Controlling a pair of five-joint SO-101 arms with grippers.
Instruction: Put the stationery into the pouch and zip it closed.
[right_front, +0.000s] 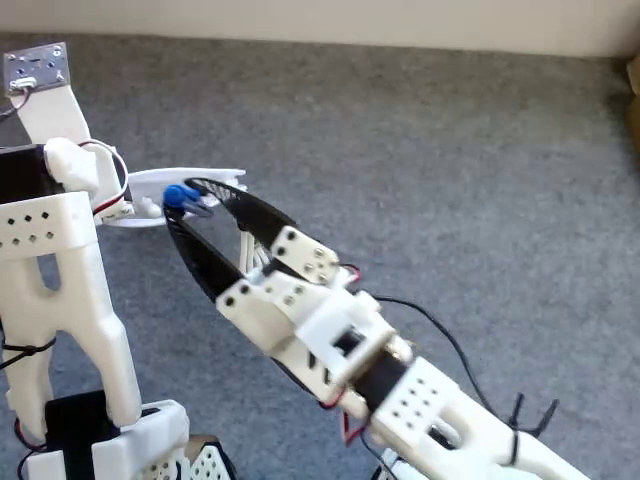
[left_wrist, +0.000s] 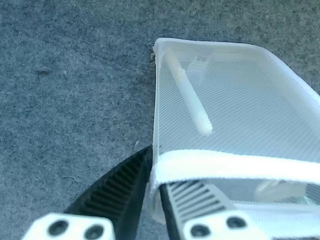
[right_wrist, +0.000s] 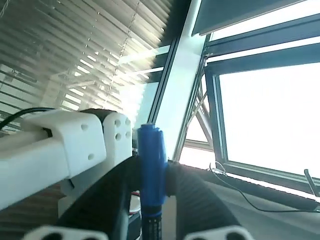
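A white mesh pouch (left_wrist: 240, 95) hangs open over the grey carpet, and my left gripper (left_wrist: 152, 162) is shut on its white rim band (left_wrist: 225, 167). Through the mesh, a white pen (left_wrist: 190, 97) lies inside. In the high view the pouch (right_front: 215, 181) sits beside the left arm (right_front: 60, 250). My right gripper (right_front: 186, 200) reaches in from the lower right to the pouch mouth, shut on a blue pen (right_front: 180, 195). In the right wrist view the blue pen (right_wrist: 151, 165) stands upright between the black fingers (right_wrist: 195, 200).
Grey carpet (right_front: 450, 170) stretches wide to the right and back. A metal bracket (right_front: 36, 68) sits at the far left corner. Black cables (right_front: 520, 410) trail beside the right arm. The pale wall base (right_front: 400, 25) runs along the back.
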